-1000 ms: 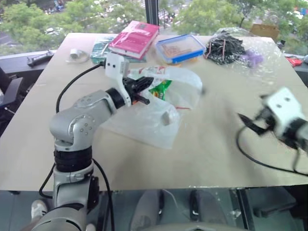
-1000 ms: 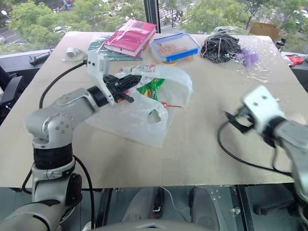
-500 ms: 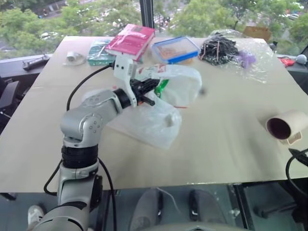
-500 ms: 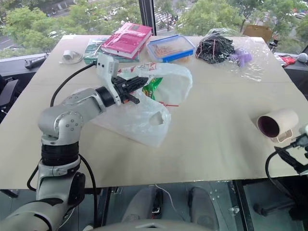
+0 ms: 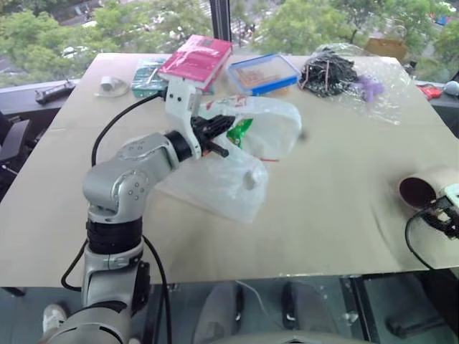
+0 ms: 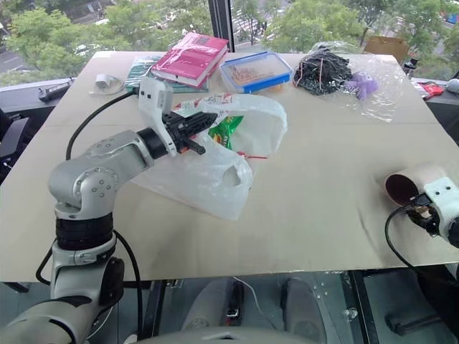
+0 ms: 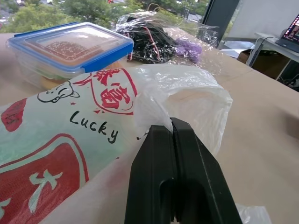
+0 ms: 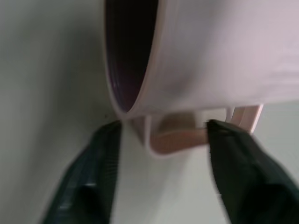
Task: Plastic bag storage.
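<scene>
Left gripper (image 7: 174, 128) pinching shut, reaching level toward one o'clock; right gripper (image 8: 161, 135) hanging spread at four o'clock.

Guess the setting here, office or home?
Likely an upper-floor office or lab: a big window over treetops, a laptop on a side desk, and a plain table cluttered with test objects.

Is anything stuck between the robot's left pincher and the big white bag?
No. The left gripper is shut right on a fold of the plastic bag, with nothing visible between them.
</scene>
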Controlling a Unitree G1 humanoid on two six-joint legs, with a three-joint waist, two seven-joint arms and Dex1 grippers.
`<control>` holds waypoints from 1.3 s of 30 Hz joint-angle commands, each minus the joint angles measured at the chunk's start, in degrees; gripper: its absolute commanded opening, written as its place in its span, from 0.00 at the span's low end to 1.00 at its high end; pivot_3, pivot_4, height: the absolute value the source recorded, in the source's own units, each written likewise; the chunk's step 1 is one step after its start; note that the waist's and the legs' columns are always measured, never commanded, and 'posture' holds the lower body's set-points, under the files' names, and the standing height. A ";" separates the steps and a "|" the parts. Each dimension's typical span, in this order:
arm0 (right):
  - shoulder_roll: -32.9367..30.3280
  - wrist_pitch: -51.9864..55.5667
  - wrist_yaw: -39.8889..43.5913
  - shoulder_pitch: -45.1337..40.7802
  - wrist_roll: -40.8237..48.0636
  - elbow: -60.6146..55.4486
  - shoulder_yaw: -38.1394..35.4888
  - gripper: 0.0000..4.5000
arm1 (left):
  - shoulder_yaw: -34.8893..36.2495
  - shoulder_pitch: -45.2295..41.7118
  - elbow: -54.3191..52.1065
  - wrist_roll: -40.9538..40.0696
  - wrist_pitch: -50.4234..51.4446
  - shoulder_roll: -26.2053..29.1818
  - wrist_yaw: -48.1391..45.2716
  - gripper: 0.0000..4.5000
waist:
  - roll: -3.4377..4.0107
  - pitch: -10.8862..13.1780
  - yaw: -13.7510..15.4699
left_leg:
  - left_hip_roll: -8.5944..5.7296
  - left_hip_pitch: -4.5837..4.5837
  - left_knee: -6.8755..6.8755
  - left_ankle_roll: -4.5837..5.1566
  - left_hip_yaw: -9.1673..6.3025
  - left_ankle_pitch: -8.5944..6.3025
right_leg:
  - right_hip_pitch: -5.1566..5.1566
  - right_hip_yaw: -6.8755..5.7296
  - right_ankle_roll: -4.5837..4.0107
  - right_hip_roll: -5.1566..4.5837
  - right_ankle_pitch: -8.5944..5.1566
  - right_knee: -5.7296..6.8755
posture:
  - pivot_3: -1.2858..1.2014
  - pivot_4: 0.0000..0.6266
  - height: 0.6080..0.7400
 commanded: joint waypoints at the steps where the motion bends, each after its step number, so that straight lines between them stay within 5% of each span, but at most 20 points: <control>1: -0.19 -3.52 -0.75 -1.60 -0.68 1.40 0.96 0.17 | 1.78 -0.23 -2.44 -0.24 -0.30 0.78 0.18 0.00 | 0.00 0.00 0.00 | 0.00 0.00 0.01 -0.02 0.00 0.01 | 0.00 0.00 0.00 0.00 0.00 0.00 | 0.52 0.24 1.00; 3: 0.39 -4.98 -0.22 -1.37 0.64 -0.68 0.22 0.03 | 1.86 -0.28 -2.36 -0.19 -0.39 0.85 0.20 0.00 | 0.00 0.00 0.02 | 0.00 -0.01 0.00 -0.03 0.00 0.02 | 0.00 0.00 0.00 0.00 0.00 0.00 | 0.52 0.24 1.00; 9: 1.92 -1.56 2.91 -0.50 8.30 -17.72 -0.28 0.03 | 2.28 -0.77 -2.01 -0.29 -0.29 0.81 0.14 0.00 | 0.02 0.00 -0.15 | 0.03 -0.01 -0.01 -0.04 -0.01 0.02 | -0.01 0.00 0.01 0.01 0.00 0.00 | 0.52 0.24 1.00; 13: 4.18 7.36 2.57 -8.47 15.61 -31.12 7.64 0.03 | 2.45 -1.22 -1.68 -0.59 -0.23 0.96 -0.41 0.00 | 0.02 0.01 -0.28 | 0.07 0.02 0.00 -0.04 0.00 0.02 | -0.01 0.01 0.01 0.04 0.01 0.02 | 0.52 0.24 1.00; 16: 10.89 11.05 0.36 -21.18 15.25 -33.36 21.02 0.03 | 3.31 -1.87 -1.91 -1.83 0.24 1.56 -1.49 0.00 | -0.01 0.02 -0.49 | 0.11 0.03 0.01 -0.07 -0.04 0.03 | -0.03 -0.02 0.00 0.07 0.01 0.04 | 0.52 0.24 1.00; 21: 20.84 5.09 -0.32 -34.38 7.13 -19.31 37.13 0.03 | 5.45 -2.79 -3.53 -4.93 1.63 2.07 -1.76 0.00 | -0.05 0.04 0.14 | 0.00 -0.07 0.00 -0.10 -0.11 0.04 | -0.08 -0.09 -0.02 0.02 0.01 0.02 | 0.52 0.24 1.00; 31: 32.48 -8.78 3.47 -48.12 -0.07 8.40 44.13 0.03 | 7.74 1.04 -10.65 -10.33 6.28 4.34 -0.89 0.00 | -0.03 0.05 -0.69 | -0.10 -0.09 -0.10 -0.18 -0.19 0.09 | -0.10 -0.19 -0.02 0.05 0.02 0.02 | 0.52 0.24 1.00; 39: 38.53 -21.25 9.66 -52.87 -6.01 13.86 50.70 0.03 | 5.49 1.25 -10.22 -7.45 4.82 4.00 1.71 0.00 | -0.01 0.06 -1.58 | -0.08 -0.06 -0.15 -0.23 -0.22 0.12 | -0.11 -0.19 -0.02 0.06 0.02 0.06 | 0.52 0.24 1.00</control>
